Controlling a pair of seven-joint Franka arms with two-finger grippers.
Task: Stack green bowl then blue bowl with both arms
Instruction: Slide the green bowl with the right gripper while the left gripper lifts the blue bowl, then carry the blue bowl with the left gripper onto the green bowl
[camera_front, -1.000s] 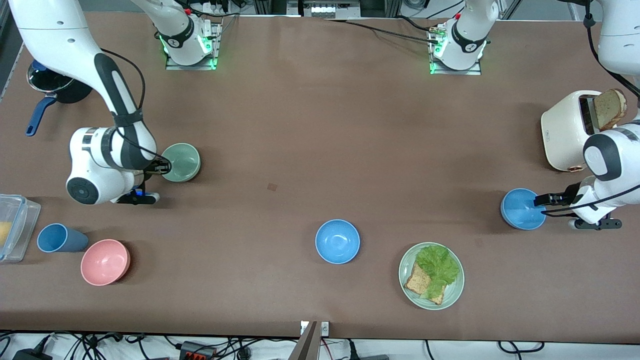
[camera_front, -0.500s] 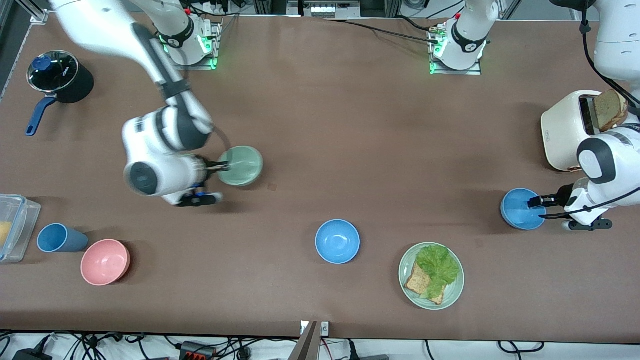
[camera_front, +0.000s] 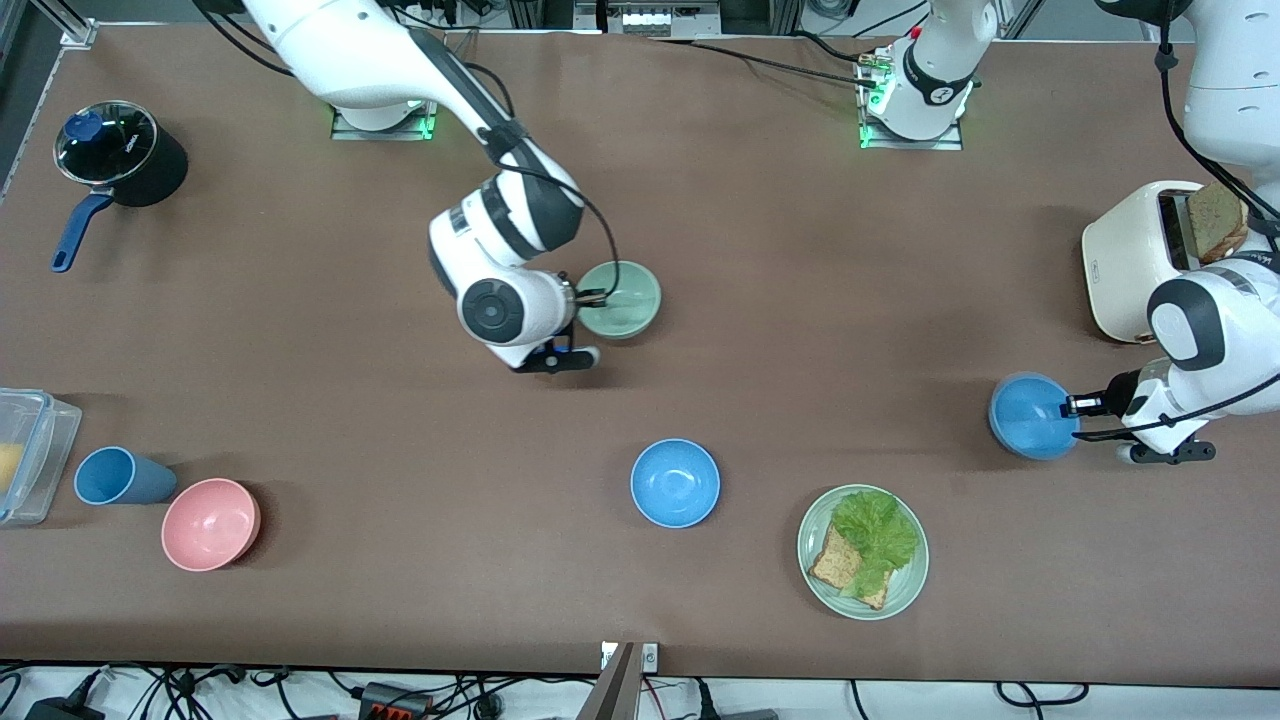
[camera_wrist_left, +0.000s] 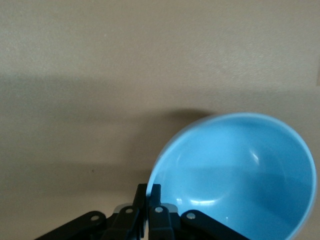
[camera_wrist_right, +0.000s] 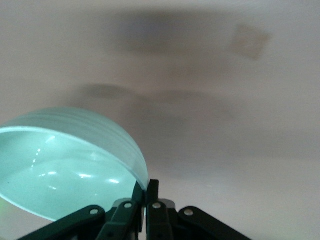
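My right gripper (camera_front: 592, 297) is shut on the rim of the green bowl (camera_front: 622, 298) and holds it in the air over the middle of the table; the wrist view shows the bowl (camera_wrist_right: 65, 165) pinched between the fingers (camera_wrist_right: 148, 192). My left gripper (camera_front: 1072, 407) is shut on the rim of a blue bowl (camera_front: 1030, 415), tilted but still on the table at the left arm's end; it also shows in the left wrist view (camera_wrist_left: 240, 175) with the gripper (camera_wrist_left: 149, 192) on its rim. A second blue bowl (camera_front: 675, 482) sits on the table nearer the front camera.
A pale green plate with lettuce and bread (camera_front: 862, 550) lies beside the second blue bowl. A white toaster with bread (camera_front: 1150, 255) stands at the left arm's end. A pink bowl (camera_front: 210, 523), a blue cup (camera_front: 118, 476), a clear container (camera_front: 25, 450) and a black pot (camera_front: 120, 160) are at the right arm's end.
My right gripper carried the green bowl from the right arm's end toward the table's middle. My left gripper tilted and shifted its blue bowl slightly toward the middle.
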